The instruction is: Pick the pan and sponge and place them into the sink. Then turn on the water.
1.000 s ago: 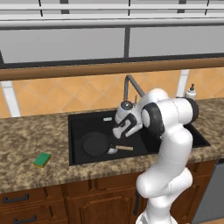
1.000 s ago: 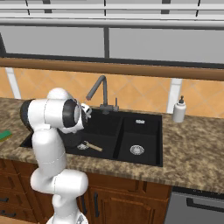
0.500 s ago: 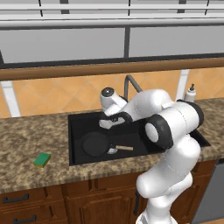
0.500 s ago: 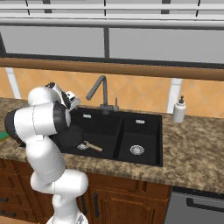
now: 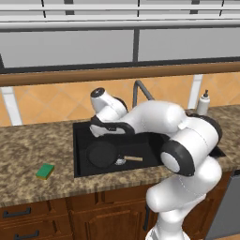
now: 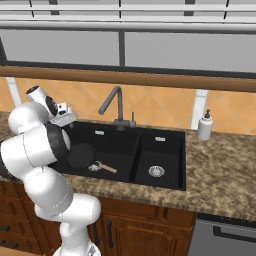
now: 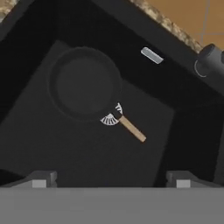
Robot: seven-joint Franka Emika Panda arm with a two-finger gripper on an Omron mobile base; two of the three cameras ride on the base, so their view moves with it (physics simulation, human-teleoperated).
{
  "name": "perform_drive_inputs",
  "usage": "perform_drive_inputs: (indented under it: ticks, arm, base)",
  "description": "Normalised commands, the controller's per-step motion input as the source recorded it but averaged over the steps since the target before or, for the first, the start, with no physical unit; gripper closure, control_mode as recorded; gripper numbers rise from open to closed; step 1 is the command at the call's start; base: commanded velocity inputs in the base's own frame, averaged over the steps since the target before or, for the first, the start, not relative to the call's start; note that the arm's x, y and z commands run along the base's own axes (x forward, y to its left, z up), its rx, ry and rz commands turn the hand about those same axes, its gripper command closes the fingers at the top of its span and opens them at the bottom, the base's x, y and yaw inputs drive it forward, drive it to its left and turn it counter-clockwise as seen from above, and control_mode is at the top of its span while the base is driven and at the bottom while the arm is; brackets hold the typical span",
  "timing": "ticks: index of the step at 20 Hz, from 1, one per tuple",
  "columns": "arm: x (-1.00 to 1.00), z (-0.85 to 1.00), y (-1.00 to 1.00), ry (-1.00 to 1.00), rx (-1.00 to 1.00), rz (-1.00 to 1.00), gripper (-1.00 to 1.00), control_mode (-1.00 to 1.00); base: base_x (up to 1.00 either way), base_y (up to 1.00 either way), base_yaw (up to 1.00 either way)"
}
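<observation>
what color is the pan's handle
Light wood; the pan itself is black. The hand view shows the handle best.

Base views flank sink point(image 5: 79, 140), hand view looks down closely

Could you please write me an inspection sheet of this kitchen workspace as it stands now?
Surface: speckled brown stone counter around a black double sink.
Job's things: pan lies in the wide basin, wooden handle pointing towards the narrower basin, partly over the drain; sponge sits on the counter left of the sink; no water runs from the faucet.
Clutter: white soap bottle on the counter to the right of the sink.
Grippers: gripper open, empty, above the wide basin.
Cables: nothing seen.
Surroundings: orange tiled wall, wooden cabinets below.
</observation>
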Motion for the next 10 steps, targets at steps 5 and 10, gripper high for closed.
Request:
perform_drive_inputs:
  ticks: [5,10]
  arm:
    - [-0.88,0.25,0.05,0.12,0.2,-0.44,-1.0,-1.0]
    - [-0.93,0.0,0.2,0.04,0.13,-0.5,-1.0,-1.0]
  base:
    - [0.0,0.0,0.0]
    - [0.0,0.0,0.0]
